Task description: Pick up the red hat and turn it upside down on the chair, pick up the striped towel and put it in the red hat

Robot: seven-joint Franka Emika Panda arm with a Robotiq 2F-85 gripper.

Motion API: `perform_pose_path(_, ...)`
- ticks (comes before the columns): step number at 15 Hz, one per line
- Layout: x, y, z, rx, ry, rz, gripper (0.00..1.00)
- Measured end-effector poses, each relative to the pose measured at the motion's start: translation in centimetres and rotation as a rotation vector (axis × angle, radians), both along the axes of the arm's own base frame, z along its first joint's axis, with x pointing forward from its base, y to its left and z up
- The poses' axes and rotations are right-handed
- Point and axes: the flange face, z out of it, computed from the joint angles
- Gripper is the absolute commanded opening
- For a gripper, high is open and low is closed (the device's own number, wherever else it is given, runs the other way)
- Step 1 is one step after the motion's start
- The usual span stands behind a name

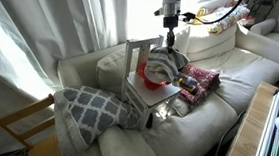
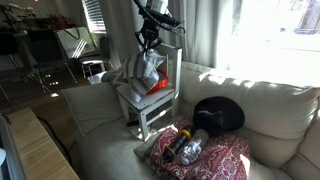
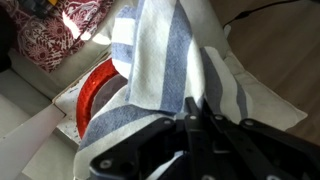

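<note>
The red hat (image 1: 149,81) lies upside down on the small white chair (image 1: 138,96) that stands on the sofa; it also shows in an exterior view (image 2: 158,87) and the wrist view (image 3: 95,92). My gripper (image 1: 167,42) is shut on the blue-and-white striped towel (image 1: 164,62) and holds it from above, so it hangs down onto the hat. In the wrist view the towel (image 3: 170,60) drapes over the hat below my closed fingers (image 3: 192,110). The gripper (image 2: 150,42) and towel (image 2: 149,68) show in the exterior view too.
A beige sofa (image 1: 229,85) holds a grey patterned pillow (image 1: 89,106), a red patterned cloth (image 2: 215,158) with small objects on it, and a black hat (image 2: 218,115). A wooden chair (image 1: 20,129) stands beside the sofa. A wooden table edge (image 2: 40,150) is near.
</note>
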Motion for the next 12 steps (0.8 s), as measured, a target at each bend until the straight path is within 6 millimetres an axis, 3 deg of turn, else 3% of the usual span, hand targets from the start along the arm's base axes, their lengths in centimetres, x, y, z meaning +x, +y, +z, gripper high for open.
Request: perform_pose_path(12,2.0,3.7,-3.4,0.024,-0.1,0.012,0.01)
